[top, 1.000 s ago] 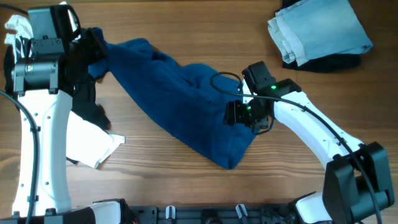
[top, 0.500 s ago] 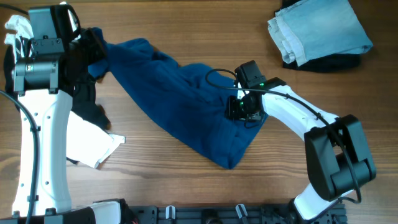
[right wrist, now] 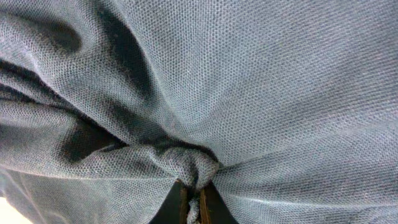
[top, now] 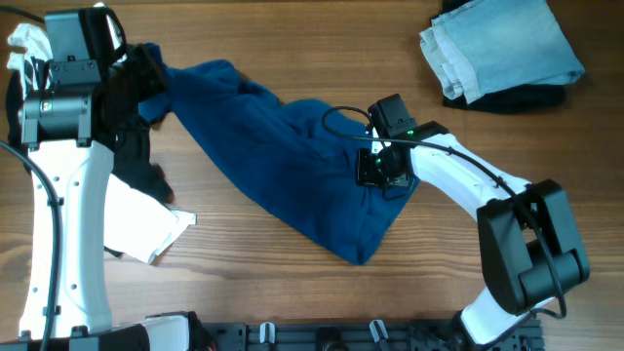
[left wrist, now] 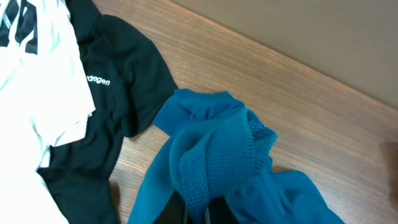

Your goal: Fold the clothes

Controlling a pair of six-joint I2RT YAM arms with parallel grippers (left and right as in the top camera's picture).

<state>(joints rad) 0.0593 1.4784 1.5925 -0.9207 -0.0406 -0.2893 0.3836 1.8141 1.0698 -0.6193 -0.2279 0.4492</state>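
A deep-blue shirt (top: 292, 166) lies stretched diagonally across the table's middle, bunched and wrinkled. My left gripper (top: 146, 73) is shut on its upper-left end; in the left wrist view a knitted fold of the blue shirt (left wrist: 217, 155) rises from between the jaws of the left gripper (left wrist: 200, 214). My right gripper (top: 375, 174) is pressed down on the shirt's right edge and shut on a pinch of its fabric (right wrist: 189, 165), which fills the right wrist view above the right gripper (right wrist: 194, 202). A black tee (left wrist: 118, 81) with white lettering and a white garment (left wrist: 37, 68) lie at the left.
A folded pale-blue garment (top: 502, 44) sits on a dark one (top: 517, 97) at the back right. The white garment (top: 136, 224) spreads beside the left arm's base (top: 58, 214). Bare wooden tabletop (top: 244, 283) shows along the front.
My right gripper has shifted a little left onto the shirt's right edge and closed on a pinch of fabric. The left gripper has stayed shut on the shirt's other end.
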